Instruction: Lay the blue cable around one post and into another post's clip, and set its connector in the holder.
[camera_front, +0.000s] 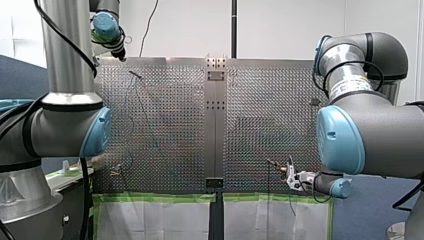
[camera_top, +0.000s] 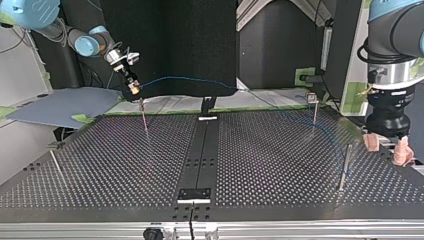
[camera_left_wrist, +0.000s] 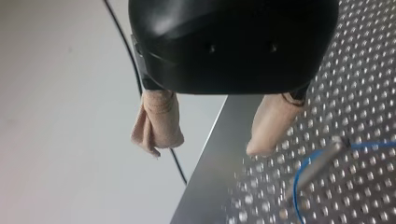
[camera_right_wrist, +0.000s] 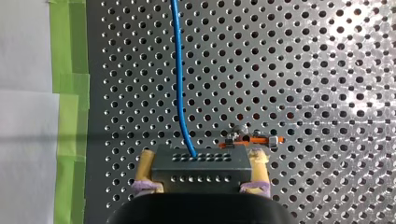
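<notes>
Left gripper (camera_left_wrist: 208, 147): beige pads (camera_left_wrist: 159, 123) spread wide, empty, likely waiting; thin blue cable (camera_left_wrist: 369, 145) curves by slim metal post (camera_left_wrist: 317, 163) beside one finger. Right gripper (camera_right_wrist: 201, 173): fingers (camera_right_wrist: 146, 164) pinch dark grey holed connector block (camera_right_wrist: 201, 161) by its sides, likely to carry it flat; small orange clip (camera_right_wrist: 252, 140) beside one finger. No writing readable.

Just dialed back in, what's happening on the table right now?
My right hand is shut on the connector, held above the perforated table. The blue cable runs from it across to a post beside my left hand, which is open and empty. The connector isn't in any holder yet.
</notes>
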